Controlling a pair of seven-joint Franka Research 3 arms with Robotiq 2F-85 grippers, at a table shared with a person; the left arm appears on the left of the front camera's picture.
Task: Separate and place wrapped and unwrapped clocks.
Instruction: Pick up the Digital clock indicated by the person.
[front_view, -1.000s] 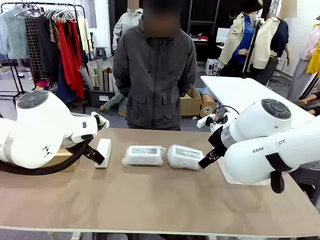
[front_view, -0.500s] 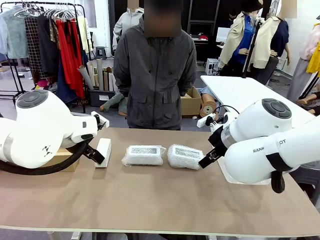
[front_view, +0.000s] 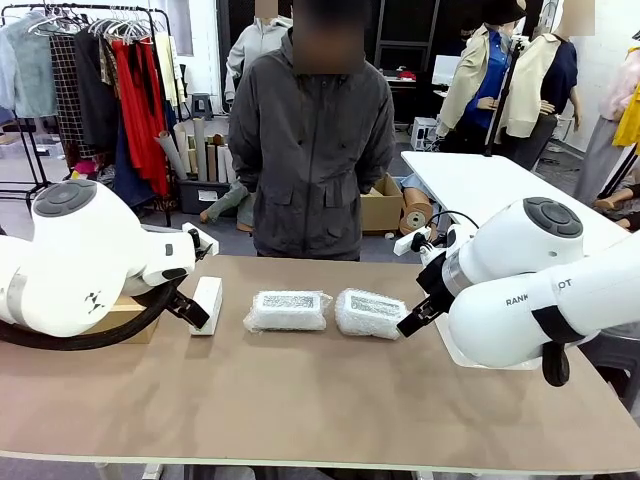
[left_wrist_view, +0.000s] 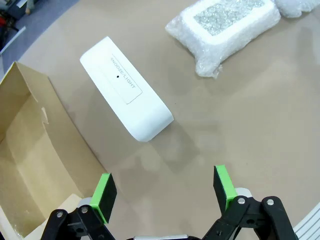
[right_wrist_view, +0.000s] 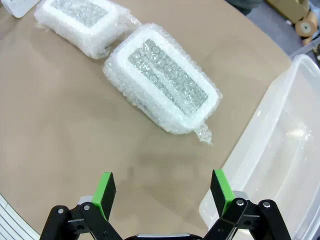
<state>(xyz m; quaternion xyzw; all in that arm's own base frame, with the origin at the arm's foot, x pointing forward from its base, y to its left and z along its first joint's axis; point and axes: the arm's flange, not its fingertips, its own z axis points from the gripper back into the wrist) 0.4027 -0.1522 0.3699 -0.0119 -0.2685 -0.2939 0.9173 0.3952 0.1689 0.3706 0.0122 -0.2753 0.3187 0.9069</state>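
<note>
Bare white clock (left_wrist_view: 126, 97) lies just beyond the left pincer (left_wrist_view: 164, 187), apart.

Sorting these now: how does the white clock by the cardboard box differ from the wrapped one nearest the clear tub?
The white clock is bare and smooth; the wrapped clock sits in bubble wrap. The white clock shows a printed panel, the wrapped clock a grey speckled face. Both rest on the table.
</note>
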